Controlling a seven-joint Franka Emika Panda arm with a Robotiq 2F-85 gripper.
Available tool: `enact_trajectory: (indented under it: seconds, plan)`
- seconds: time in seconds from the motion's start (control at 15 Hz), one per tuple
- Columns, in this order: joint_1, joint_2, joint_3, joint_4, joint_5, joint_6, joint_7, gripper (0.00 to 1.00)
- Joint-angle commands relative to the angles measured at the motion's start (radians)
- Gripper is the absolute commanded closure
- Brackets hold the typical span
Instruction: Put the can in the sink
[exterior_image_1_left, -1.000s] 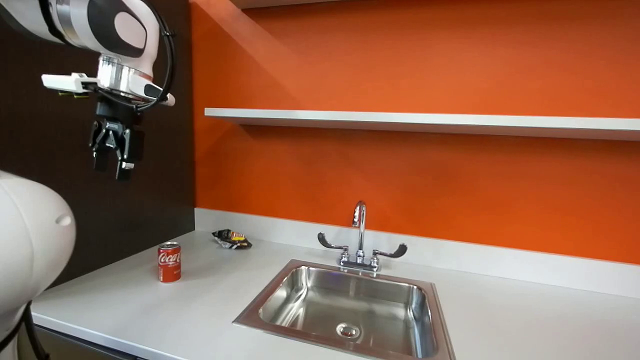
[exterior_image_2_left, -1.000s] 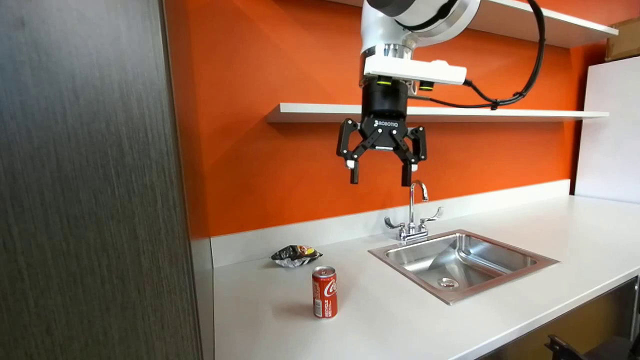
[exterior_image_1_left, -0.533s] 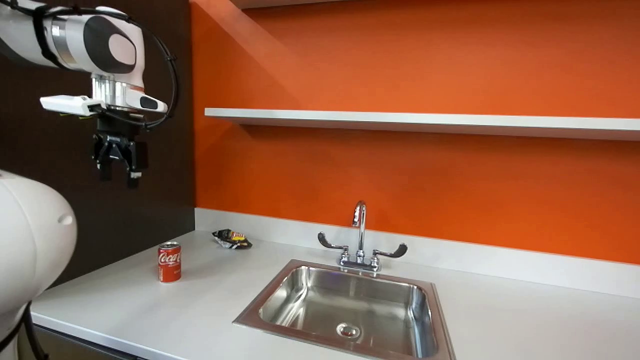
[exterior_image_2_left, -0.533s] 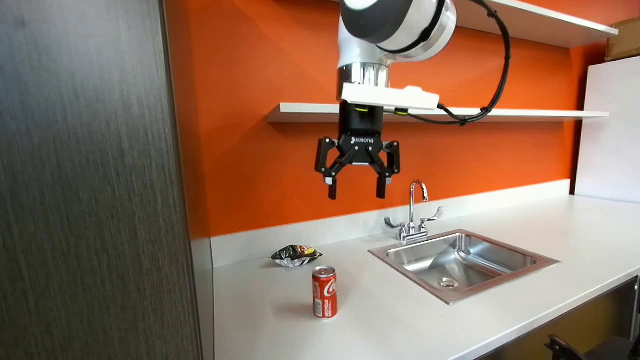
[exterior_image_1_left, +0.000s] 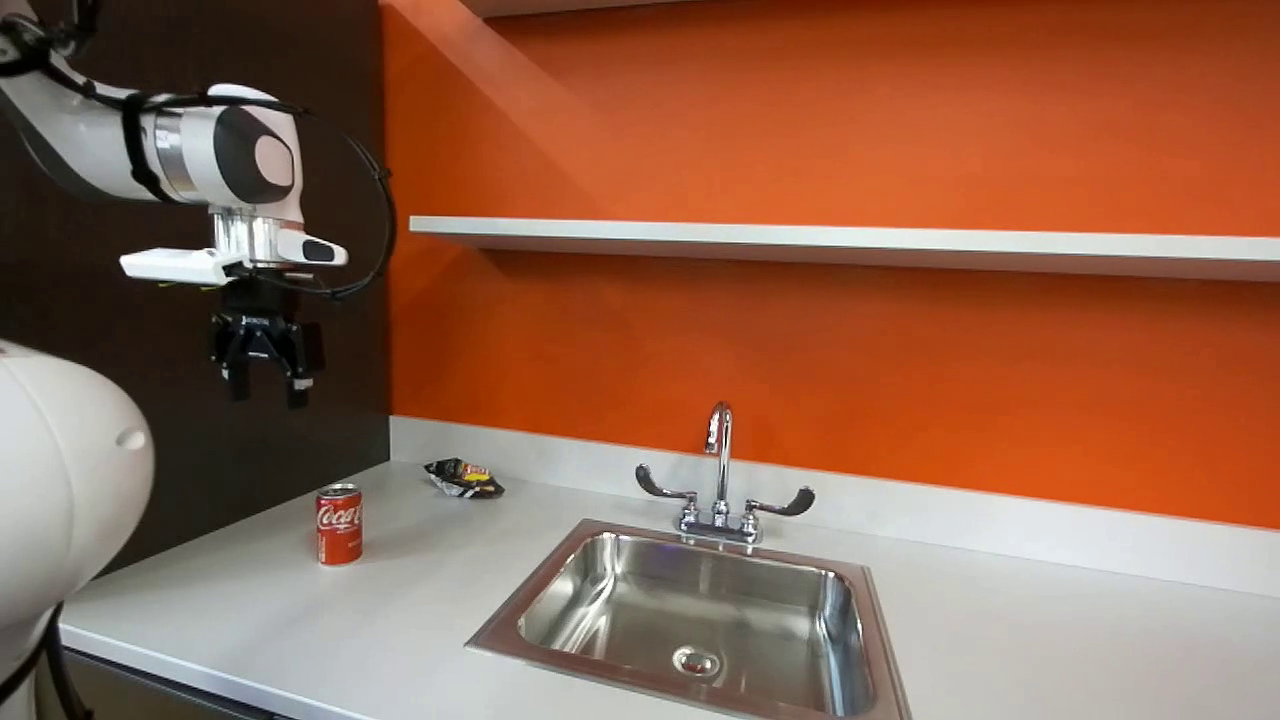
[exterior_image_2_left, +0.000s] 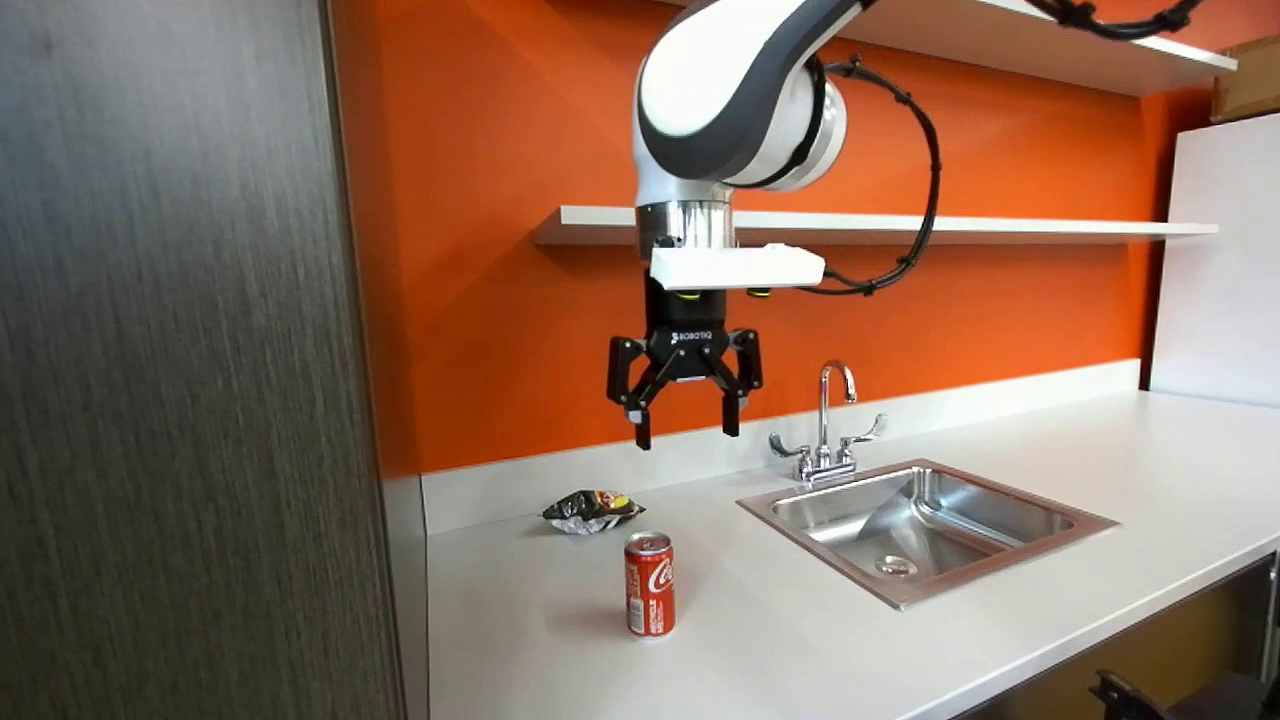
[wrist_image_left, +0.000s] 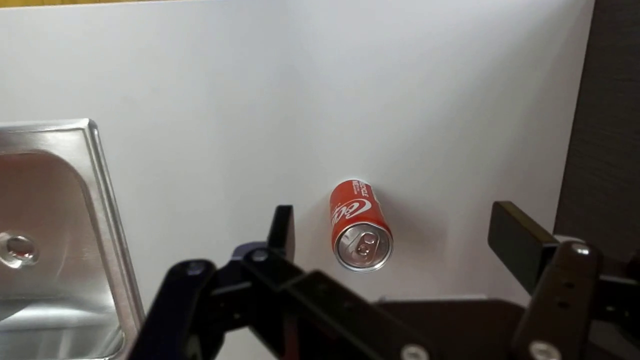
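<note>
Dark packet (exterior_image_2_left: 593, 511) on counter (exterior_image_2_left: 540, 665), white shelf (exterior_image_1_left: 850, 240), orange wall (exterior_image_1_left: 950, 390)

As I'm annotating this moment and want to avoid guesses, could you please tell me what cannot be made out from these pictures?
Can: contents, hidden by its sides in all views.
Sink: partly cut off by the wrist view's left edge.
Packet: print too small to read in both exterior views.
Counter: partly hidden behind the gripper in the wrist view.
Dark object: cut off by an exterior view's bottom edge; unidentifiable.
</note>
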Motion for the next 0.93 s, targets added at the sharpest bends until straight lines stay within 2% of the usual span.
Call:
enact_trajectory:
  seconds: [0.0,0.87]
  plan:
    - [0.010,0.103,-0.011,0.056,-0.047,0.018,0.025,0.00]
    - [0.044,0.342,-0.084,0.141,-0.024,0.113,0.019,0.00]
